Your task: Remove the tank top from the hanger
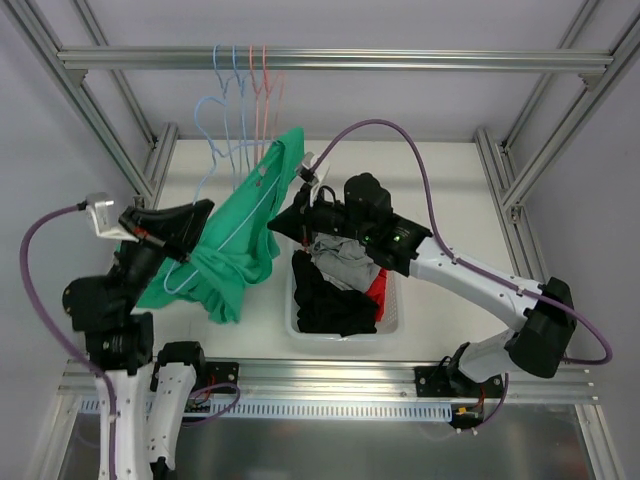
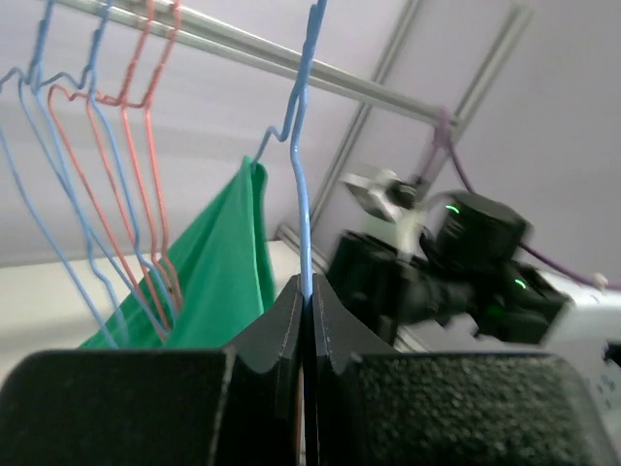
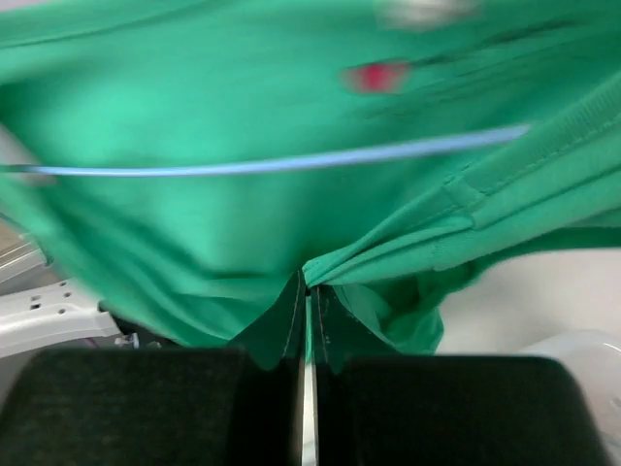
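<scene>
A green tank top [image 1: 245,230] hangs on a light blue wire hanger [image 1: 222,240] held low over the table's left half. My left gripper [image 1: 203,213] is shut on the hanger's wire [image 2: 305,223], which rises from between the fingertips in the left wrist view. My right gripper [image 1: 283,222] is shut on a strap edge of the tank top [image 3: 388,248] at its right side. The blue wire [image 3: 291,163] crosses the green cloth in the right wrist view.
Several empty blue and pink wire hangers [image 1: 245,95] hang from the metal rail [image 1: 330,58] at the back. A white basket [image 1: 392,318] with black, grey and red clothes stands mid-table under the right arm. Frame posts flank both sides.
</scene>
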`<state>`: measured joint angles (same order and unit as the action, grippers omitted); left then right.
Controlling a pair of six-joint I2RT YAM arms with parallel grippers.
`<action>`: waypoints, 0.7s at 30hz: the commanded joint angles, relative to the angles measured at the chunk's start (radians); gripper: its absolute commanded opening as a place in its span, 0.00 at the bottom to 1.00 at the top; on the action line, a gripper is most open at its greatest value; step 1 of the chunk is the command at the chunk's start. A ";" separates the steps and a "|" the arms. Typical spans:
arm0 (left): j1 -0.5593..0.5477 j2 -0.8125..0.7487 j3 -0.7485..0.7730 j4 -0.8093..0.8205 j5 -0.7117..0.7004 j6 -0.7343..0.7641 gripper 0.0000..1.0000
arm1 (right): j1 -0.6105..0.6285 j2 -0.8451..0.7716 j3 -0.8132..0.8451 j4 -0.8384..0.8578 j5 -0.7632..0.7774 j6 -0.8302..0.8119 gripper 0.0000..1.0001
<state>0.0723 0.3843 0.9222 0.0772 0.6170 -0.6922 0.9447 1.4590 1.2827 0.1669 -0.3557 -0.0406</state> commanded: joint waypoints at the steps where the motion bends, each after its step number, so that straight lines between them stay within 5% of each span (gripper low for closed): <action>1: -0.002 0.097 -0.119 0.662 -0.154 -0.124 0.00 | 0.061 -0.065 -0.020 0.056 -0.028 0.025 0.00; 4: -0.002 0.159 -0.145 0.860 -0.180 -0.156 0.00 | 0.094 -0.074 -0.048 0.056 -0.003 0.016 0.00; 9: -0.002 0.148 -0.069 0.744 -0.033 -0.090 0.00 | 0.065 -0.186 -0.111 0.040 0.245 -0.004 0.00; 21: -0.012 -0.240 -0.011 -0.250 -0.165 0.362 0.00 | -0.080 -0.114 0.193 -0.162 0.208 -0.071 0.00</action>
<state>0.0696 0.1860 0.8768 0.1005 0.5121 -0.4805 0.8680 1.3315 1.3670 0.0376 -0.1425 -0.0700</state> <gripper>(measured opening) 0.020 0.017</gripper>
